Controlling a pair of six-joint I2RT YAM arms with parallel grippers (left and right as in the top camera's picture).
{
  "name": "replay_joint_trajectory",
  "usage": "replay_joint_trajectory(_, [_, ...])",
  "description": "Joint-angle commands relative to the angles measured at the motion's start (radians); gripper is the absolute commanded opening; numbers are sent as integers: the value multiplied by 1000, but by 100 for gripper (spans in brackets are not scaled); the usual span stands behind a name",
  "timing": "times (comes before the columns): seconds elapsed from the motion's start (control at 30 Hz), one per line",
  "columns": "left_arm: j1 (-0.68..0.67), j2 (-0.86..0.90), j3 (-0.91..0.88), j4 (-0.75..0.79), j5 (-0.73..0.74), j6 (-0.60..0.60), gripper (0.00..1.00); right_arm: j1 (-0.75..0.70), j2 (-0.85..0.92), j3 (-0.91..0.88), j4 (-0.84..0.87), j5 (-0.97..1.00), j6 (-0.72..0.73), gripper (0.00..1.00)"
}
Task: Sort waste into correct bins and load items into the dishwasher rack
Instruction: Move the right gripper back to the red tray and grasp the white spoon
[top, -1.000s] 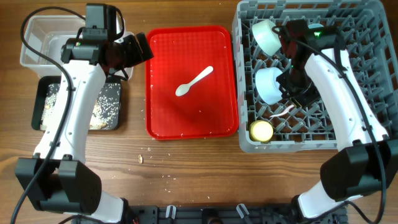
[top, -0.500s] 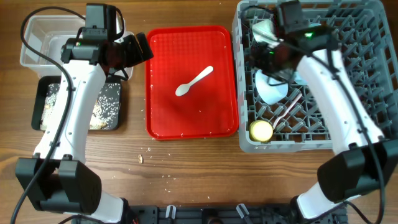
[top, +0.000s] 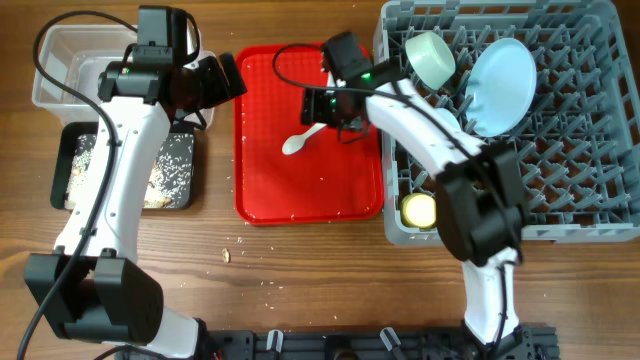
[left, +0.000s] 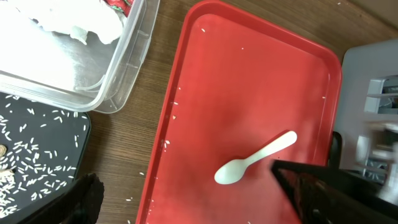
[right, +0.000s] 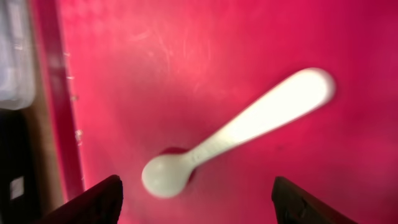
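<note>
- Your right end effector (right: 196, 199) hovers low over the spoon (right: 236, 134), fingers spread wide with nothing between them.
- The spoon lies flat on the red tray (top: 270, 170), its scoop end toward the tub (top: 60, 60) side and its handle angled toward the rack (top: 560, 170).
- Your left end effector (top: 222, 78) is also spread and empty, above the tray's upper left corner.
- Expect the spoon to be very light, thin, stiff plastic with a smooth finish. Flush against a slick tray, it will likely skate or flip if one finger touches first.
- Take it across the middle of the handle, where the edges run narrow and nearly parallel. The rounded scoop would probably squirt out.
- Close gently and evenly, because a hard pinch may make it spring free.
</note>
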Motion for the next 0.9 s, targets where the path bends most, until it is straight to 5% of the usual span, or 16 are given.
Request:
replay_joint_trajectory(0.0, [1, -2, 8, 2, -10, 8, 100, 44, 44, 37, 32, -10, 105, 78])
replay_joint_trajectory(0.33, [1, -2, 8, 2, -10, 8, 100, 101, 172, 37, 40, 51, 232, 73])
replay_joint_trajectory(0.6, [1, -2, 8, 2, -10, 8, 100, 101, 212, 37, -39, 50, 249, 29])
replay_joint_trajectory(0.87, [1, -2, 8, 2, -10, 8, 100, 87, 211, 37, -76, 38, 214, 13])
